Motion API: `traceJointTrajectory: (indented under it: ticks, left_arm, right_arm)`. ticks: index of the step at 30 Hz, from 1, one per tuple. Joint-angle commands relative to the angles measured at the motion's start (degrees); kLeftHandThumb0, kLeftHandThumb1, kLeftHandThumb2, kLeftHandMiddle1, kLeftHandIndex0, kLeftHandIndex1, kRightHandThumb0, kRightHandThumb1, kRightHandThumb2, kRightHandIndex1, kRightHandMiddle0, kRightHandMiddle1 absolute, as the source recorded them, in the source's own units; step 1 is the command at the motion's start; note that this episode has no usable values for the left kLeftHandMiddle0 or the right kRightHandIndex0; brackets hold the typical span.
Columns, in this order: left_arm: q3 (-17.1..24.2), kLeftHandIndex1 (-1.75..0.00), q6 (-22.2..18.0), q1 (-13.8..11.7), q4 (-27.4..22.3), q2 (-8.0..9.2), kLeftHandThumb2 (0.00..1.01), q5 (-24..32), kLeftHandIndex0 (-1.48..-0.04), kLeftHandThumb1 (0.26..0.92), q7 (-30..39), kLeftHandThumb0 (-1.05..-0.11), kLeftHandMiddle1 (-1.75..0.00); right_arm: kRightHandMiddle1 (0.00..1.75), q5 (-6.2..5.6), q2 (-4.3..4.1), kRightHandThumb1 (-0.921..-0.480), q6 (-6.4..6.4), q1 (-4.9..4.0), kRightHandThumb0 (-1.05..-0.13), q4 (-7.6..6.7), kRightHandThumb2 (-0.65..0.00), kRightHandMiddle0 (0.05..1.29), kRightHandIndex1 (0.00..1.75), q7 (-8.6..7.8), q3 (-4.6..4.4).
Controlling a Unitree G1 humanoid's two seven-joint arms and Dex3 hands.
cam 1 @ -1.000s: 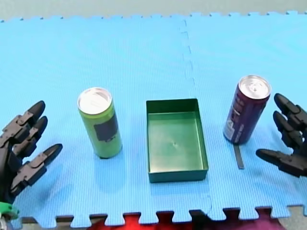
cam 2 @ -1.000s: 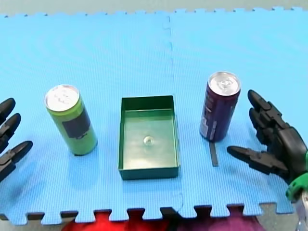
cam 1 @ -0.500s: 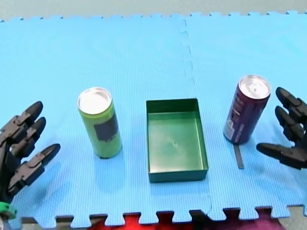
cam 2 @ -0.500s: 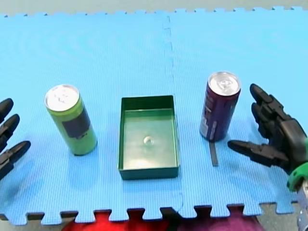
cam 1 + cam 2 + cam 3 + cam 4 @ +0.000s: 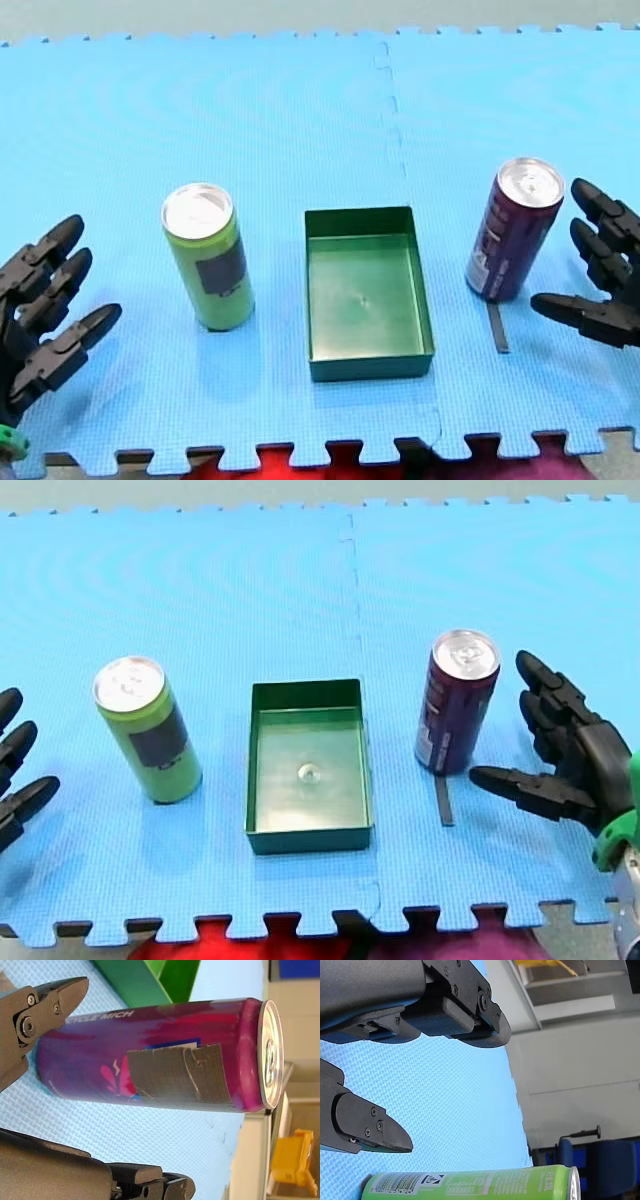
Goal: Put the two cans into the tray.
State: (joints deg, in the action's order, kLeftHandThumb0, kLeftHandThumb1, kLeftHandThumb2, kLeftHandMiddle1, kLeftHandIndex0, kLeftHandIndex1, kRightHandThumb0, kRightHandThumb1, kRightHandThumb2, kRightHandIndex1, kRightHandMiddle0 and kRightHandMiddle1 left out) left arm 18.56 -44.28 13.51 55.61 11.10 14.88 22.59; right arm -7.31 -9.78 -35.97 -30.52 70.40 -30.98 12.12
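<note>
1. The green tray (image 5: pixel 370 366) sat on the blue mat (image 5: pixel 250 110), and both cans were outside it.
2. The green can (image 5: pixel 210 260) stood upright on the mat, near the tray's left side.
3. The purple can (image 5: pixel 512 235) stood upright off the tray's right side, with a dark tape strip (image 5: pixel 497 327) at its base.
4. My left hand (image 5: pixel 45 315) was way out left of the tray, past the green can and apart from it. It was empty and uncurled.
5. My right hand (image 5: pixel 570 765) was right of the tray, just beside the purple can's outer side. It was unclenched and gripping nothing.
</note>
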Motion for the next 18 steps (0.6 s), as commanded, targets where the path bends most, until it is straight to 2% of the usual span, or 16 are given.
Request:
traceJointTrajectory:
  ticks: [1, 6, 18]
  left_arm:
    - [0.3, 0.0, -0.2, 0.2, 0.4, 0.36, 0.0, 0.4, -0.48, 0.807, 0.3, -1.048, 0.0]
    - [0.7, 0.0, -0.2, 0.3, 0.7, 0.47, 0.0, 0.6, -0.48, 0.797, 0.8, -1.048, 0.0]
    - [1.1, 0.0, -0.5, 0.5, 1.3, 0.52, 0.0, 1.3, -0.48, 0.784, 2.0, -1.048, 0.0]
  right_arm:
    - [0.0, -0.05, 0.0, -0.608, 0.45, -0.74, -0.961, 0.07, 0.0, 0.1, 0.01, -0.05, 0.09]
    - [0.0, 0.01, 0.48, -0.604, 0.92, -1.37, -0.951, 0.13, 0.0, 0.1, 0.01, 0.09, 0.06]
    - [0.0, -0.01, 1.31, -0.613, 1.08, -1.83, -0.963, -0.19, -0.002, 0.1, 0.01, 0.25, 0.05]
